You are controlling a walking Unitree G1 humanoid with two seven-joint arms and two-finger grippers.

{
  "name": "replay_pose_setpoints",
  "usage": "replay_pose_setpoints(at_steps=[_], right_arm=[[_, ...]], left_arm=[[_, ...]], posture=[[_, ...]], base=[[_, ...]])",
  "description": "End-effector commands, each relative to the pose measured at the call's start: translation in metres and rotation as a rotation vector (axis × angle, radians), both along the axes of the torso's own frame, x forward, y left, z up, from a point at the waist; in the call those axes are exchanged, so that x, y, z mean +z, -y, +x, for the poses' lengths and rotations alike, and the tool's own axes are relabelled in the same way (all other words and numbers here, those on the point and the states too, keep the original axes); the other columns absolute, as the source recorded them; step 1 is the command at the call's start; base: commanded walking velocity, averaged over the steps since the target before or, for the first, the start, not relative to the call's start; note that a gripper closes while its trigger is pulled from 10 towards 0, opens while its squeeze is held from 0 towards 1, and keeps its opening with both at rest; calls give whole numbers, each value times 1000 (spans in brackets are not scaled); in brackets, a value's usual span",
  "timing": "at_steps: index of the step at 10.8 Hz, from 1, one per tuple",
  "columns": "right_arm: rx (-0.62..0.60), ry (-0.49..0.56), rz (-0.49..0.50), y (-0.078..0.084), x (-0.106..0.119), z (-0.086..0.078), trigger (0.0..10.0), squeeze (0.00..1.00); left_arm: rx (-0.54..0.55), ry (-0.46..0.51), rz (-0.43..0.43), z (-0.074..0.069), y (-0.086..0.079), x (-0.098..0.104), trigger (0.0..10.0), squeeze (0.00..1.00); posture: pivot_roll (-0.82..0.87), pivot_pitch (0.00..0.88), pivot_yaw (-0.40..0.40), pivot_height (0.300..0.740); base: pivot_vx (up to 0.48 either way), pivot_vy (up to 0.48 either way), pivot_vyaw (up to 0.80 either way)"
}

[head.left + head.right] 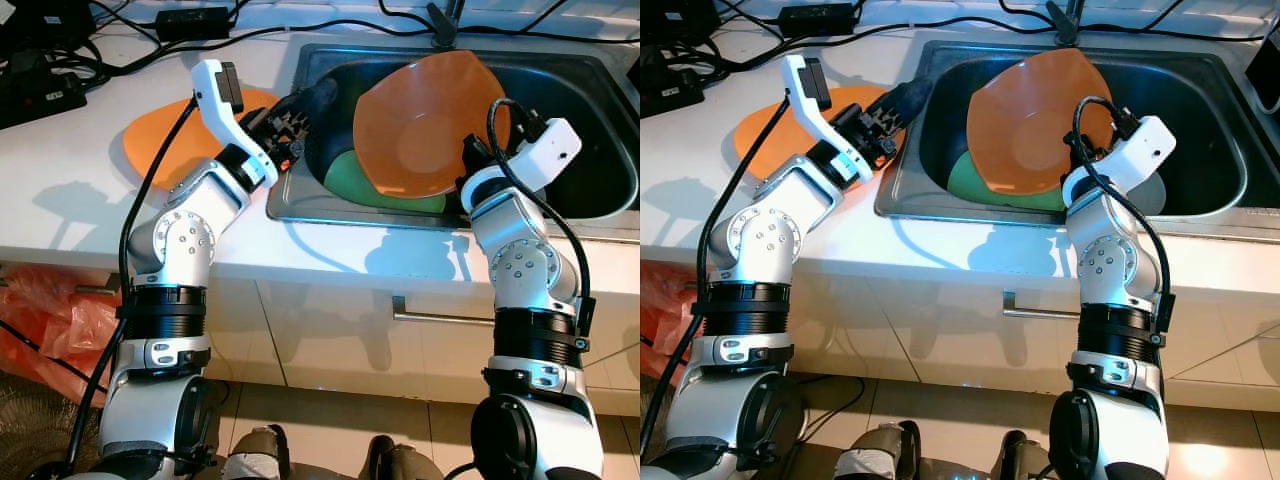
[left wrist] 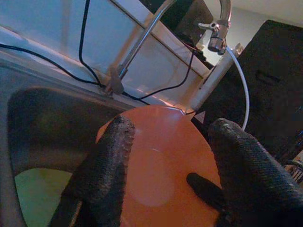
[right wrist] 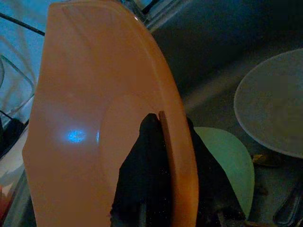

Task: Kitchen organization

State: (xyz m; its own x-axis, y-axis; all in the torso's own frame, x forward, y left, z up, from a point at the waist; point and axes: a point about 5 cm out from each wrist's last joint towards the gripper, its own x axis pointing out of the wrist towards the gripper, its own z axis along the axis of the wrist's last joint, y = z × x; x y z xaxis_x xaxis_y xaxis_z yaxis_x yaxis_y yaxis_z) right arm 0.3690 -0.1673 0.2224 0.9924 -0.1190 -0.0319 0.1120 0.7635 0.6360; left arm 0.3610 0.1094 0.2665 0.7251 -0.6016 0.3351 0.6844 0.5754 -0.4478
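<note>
Pinching the rim of an orange plate (image 1: 425, 125), right gripper (image 1: 472, 160) holds it tilted above the sink (image 1: 610, 80), over a green plate (image 1: 350, 178). Fingers spread, left gripper (image 1: 305, 108) reaches over the sink's left edge, beside another orange plate (image 1: 155, 140) on the counter (image 1: 60, 190).

We find no text, label, brand, number or sign that we can read in any of the views.
</note>
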Motion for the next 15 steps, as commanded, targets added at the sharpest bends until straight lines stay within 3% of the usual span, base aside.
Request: replay_pose_setpoints(at_steps=[1, 6, 7, 8, 9, 10, 15], right_arm=[[5, 22, 6, -1, 4, 1, 0, 0], [5, 22, 6, -1, 4, 1, 0, 0], [29, 61, -138, 8, 2, 20, 0, 0], [114, 128, -340, 21, 6, 33, 2824, 0], [126, 139, -361, 19, 6, 32, 7451, 0], [135, 141, -366, 16, 3, 31, 10000, 0], [142, 124, -389, 21, -7, 40, 10000, 0]], left_arm=[[-12, 15, 22, -3, 1, 2, 10000, 1000], [-12, 15, 22, -3, 1, 2, 10000, 1000], [55, 49, 197, -7, -5, -6, 10000, 0], [151, 108, 379, -10, -11, -10, 10000, 0], [161, 106, 383, -9, -11, -9, 10000, 0], [187, 100, 392, -5, -11, -9, 10000, 0], [212, 115, 412, 1, -13, -6, 10000, 0]], posture=[[157, 146, 40, 740], [157, 146, 40, 740], [258, 191, 22, 740], [248, 186, 23, 740], [243, 179, 26, 740], [239, 173, 30, 740], [247, 165, 34, 740]], base=[[0, 0, 0], [0, 0, 0], [0, 0, 0], [0, 0, 0], [0, 0, 0], [0, 0, 0], [0, 0, 0]])
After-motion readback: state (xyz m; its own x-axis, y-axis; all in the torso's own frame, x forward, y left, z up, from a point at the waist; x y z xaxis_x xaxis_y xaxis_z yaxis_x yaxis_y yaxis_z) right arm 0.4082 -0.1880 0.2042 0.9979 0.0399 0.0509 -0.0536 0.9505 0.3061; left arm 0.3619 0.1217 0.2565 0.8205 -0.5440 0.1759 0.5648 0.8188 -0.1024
